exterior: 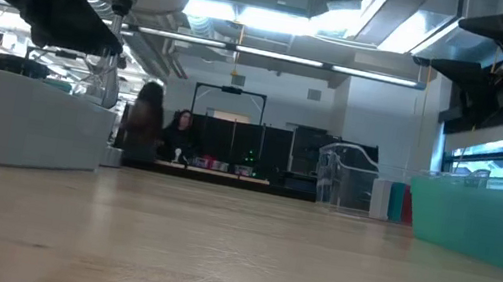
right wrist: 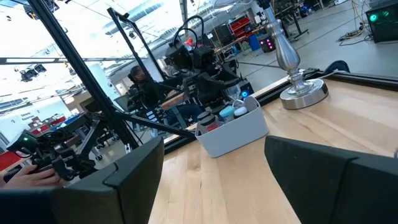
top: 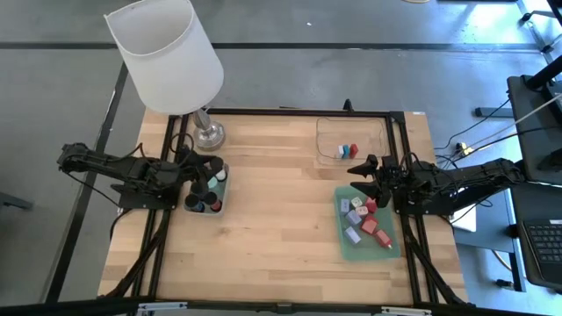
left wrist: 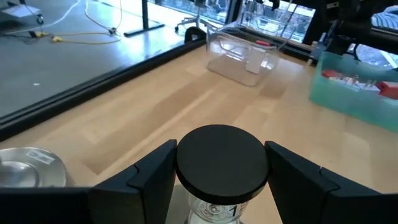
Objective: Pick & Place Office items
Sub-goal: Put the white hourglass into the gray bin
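Note:
A small clear jar with a black round cap (left wrist: 221, 158) sits between the fingers of my left gripper (top: 209, 180), which is shut on it above the grey tray (top: 207, 200) at the table's left. That tray holds other capped pieces. Red, lilac-blue and pink blocks (top: 362, 221) lie in the translucent green tray (top: 344, 246) at the right. My right gripper (top: 362, 168) hovers open over that tray's far end, with nothing between its fingers (right wrist: 130, 171). My left gripper pinches the black cap by its round rim (left wrist: 181, 168), one finger on each side. The fingers come from the table's left, tipped a little downward. The jar stands upright below the cap; whether its bottom rests in the grey tray is hidden.
A white-shaded lamp (top: 167, 53) stands with its metal base (top: 209, 133) just beyond the grey tray. A clear tray (top: 351, 140) with a red and a blue piece sits at the far right. Bare wood lies between the two arms. People sit in the room behind.

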Robot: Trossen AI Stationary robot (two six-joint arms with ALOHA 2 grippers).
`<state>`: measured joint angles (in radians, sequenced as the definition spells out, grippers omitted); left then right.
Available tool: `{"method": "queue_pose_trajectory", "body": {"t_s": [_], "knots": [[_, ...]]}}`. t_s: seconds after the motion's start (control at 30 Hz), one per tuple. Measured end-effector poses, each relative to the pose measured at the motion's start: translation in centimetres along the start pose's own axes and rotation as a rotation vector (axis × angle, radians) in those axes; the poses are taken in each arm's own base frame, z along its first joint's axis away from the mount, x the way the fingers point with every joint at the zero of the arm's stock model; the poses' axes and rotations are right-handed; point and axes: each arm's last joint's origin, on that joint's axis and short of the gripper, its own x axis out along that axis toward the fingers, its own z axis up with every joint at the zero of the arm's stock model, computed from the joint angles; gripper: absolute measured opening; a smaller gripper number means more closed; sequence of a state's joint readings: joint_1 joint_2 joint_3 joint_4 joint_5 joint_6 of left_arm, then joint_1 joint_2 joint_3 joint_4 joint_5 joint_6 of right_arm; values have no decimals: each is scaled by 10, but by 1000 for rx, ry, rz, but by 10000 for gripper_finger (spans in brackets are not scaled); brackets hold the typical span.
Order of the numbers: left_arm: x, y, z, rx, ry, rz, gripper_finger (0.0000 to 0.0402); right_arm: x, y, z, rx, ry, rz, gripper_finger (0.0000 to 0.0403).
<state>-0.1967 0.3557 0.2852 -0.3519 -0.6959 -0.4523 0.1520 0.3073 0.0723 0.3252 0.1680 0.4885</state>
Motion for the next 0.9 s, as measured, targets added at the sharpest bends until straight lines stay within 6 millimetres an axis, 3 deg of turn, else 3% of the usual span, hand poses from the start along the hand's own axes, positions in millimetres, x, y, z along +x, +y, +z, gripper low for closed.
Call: {"method": "queue_pose_trajectory", "body": {"t_s": [0.47, 0.9], "knots": [[0, 4, -2, 141, -12, 99, 217, 0, 0, 0, 0, 0, 0, 281], [0, 3, -8, 37, 84, -2, 217, 0, 0, 0, 0, 0, 0, 282]]}}
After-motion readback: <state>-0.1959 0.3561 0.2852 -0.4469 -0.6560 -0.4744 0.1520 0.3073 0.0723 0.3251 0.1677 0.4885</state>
